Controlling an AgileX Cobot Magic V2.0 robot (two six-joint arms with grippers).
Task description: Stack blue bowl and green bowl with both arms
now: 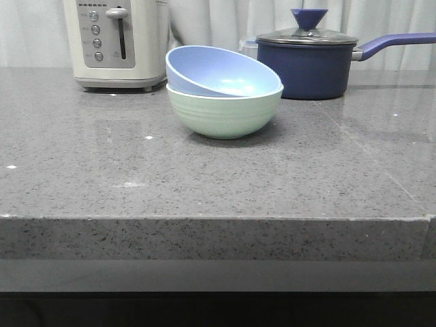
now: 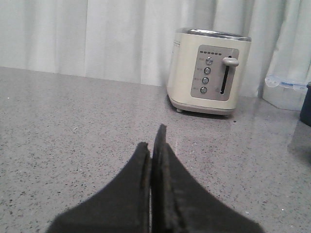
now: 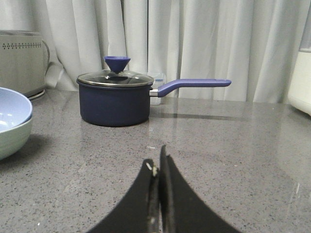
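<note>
I am looking at the blue bowl sitting inside the green bowl near the middle of the bench, in front of the toaster and the navy saucepan. The blue one is not lying flat: it is tilting, its back-left rim riding high above the green rim while its front-right edge is dipping down into the green bowl. So I am judging the stack as made but not neatly seated. My left hand is closed, its two fingers pressed together with nothing between them, hanging low over bare bench with the toaster ahead of it and neither bowl in its view. My right hand is likewise closed and empty, low over the bench, with the saucepan ahead and the bowls just showing at the edge of its view, well apart from it. Neither hand is touching the bowls. If I am finishing this well, I am thinking the careful thing is to leave both hands clear and not brush the pair, since a tilted bowl could rock or slide with a knock. If I am levelling it, I would be steadying the green bowl from one side and pressing lightly on the raised rim of the blue one from the other, keeping wide of the saucepan handle.
</note>
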